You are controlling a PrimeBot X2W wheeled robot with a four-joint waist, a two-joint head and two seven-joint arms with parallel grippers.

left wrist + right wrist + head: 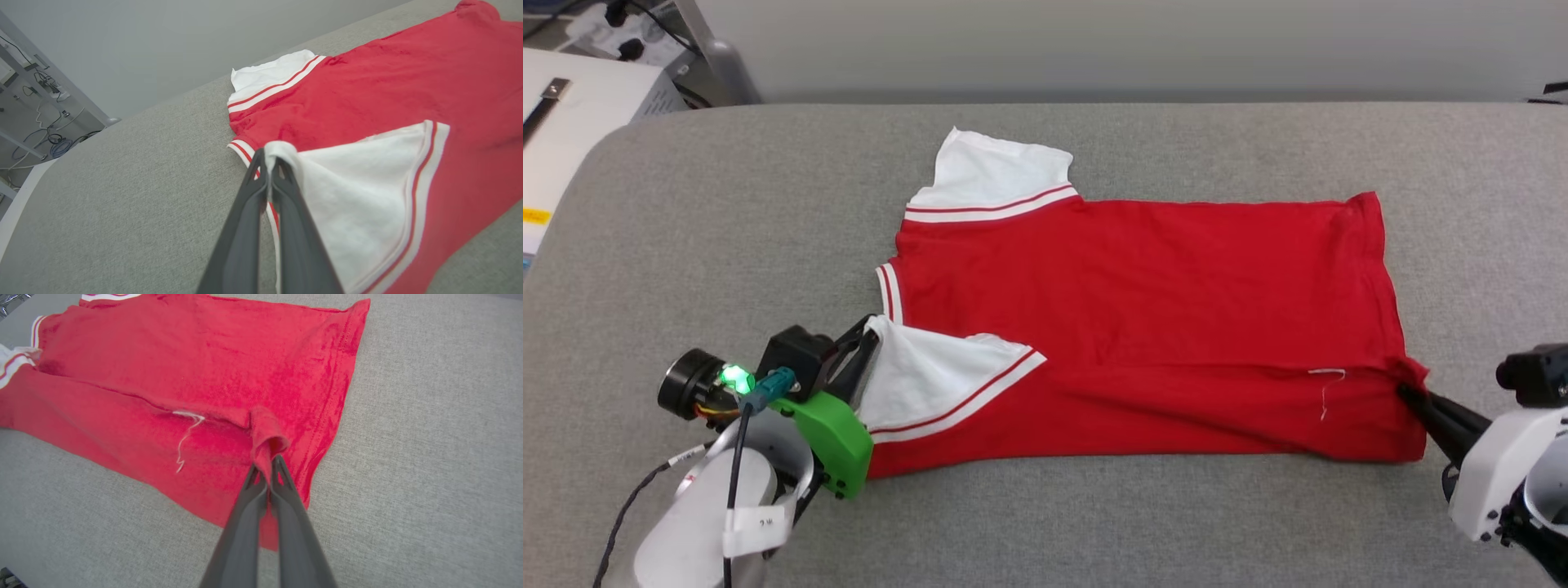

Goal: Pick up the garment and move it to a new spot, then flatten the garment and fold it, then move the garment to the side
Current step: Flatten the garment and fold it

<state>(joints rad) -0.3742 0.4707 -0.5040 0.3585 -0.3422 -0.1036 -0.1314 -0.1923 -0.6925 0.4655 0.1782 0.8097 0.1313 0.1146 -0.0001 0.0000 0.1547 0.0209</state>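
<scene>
Nothing legible — the arm's tag [760,523] blurs.

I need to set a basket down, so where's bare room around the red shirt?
Bare grey surface lies left of the garment, behind its far edge, and before the middle of its near edge. Crowded: the near sleeve, pinched by the left end effector, and the near hem corner, pinched by the right end effector.

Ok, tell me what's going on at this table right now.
The robot is working a red short-sleeved jersey T-shirt with white sleeves, spread sideways on the grey fabric-covered table. Its left gripper is shut on the tip of the near white sleeve; its right gripper pinches the near hem corner. The near long edge looks partly folded over the body.
</scene>
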